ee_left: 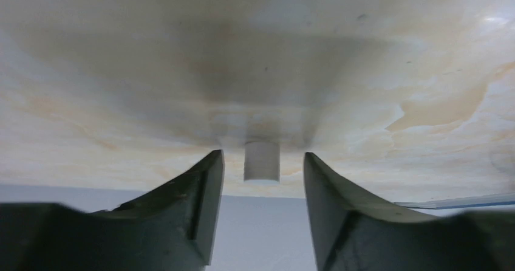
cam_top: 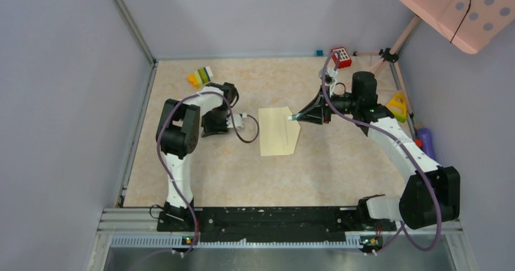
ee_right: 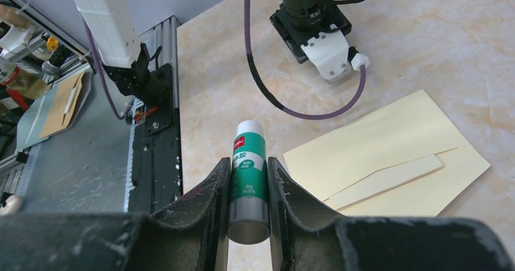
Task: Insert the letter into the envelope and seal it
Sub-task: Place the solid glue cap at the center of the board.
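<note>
The right gripper [ee_right: 248, 166] was pinched on a green-and-white glue stick [ee_right: 249, 143]. The stick's tip was held at the right edge of the pale envelope [cam_top: 276, 132], well above the paper and not touching it. The envelope lay flat at the middle of the table [cam_top: 340, 161].

The left gripper [ee_left: 262, 157] was spread, to the left of the envelope and apart from it. A small white cylinder [ee_left: 262, 161], judged to be the stick's cap, stood between its fingers with a gap on either side.

No loose letter was seen beside the envelope, so the insertion was judged done, though the contents were hidden. Gluing was judged to be the step in hand. The flap remained to be pressed shut.

The top view alone showed both arms flanking the envelope and the pointed flap on its right side. The right wrist view alone showed the stick's label and a slanted fold line across the envelope's face. The left wrist view alone showed the gaps beside the cylinder, and nothing of the envelope was shown there.
</note>
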Controlling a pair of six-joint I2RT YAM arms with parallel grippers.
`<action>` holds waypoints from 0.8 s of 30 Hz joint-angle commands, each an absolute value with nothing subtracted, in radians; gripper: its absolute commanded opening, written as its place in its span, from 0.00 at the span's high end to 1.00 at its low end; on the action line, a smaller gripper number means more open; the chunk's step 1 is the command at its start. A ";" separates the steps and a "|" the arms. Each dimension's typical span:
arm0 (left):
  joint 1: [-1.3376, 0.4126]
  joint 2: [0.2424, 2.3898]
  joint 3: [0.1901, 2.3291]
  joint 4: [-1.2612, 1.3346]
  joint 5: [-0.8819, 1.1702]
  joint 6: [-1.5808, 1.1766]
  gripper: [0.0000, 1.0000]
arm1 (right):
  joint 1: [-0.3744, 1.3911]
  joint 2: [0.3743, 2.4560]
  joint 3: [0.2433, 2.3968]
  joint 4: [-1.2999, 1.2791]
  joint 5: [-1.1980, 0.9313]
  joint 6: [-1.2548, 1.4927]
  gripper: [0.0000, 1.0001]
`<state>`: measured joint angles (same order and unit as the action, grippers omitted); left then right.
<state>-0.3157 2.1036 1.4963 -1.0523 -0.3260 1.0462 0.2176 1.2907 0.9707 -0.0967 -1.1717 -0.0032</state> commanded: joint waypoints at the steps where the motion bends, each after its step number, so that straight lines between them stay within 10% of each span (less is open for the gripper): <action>1: -0.319 2.083 1.503 -1.087 -0.258 1.051 0.38 | 0.206 1.253 0.994 -0.055 -1.191 -0.008 1.00; 6: -0.316 2.017 1.526 -1.115 -0.197 1.050 0.02 | 0.207 1.252 0.995 -0.055 -1.192 -0.008 1.00; 24: -0.216 1.667 1.768 -1.061 0.660 0.849 0.02 | 0.205 1.248 0.957 0.066 -1.281 0.119 1.00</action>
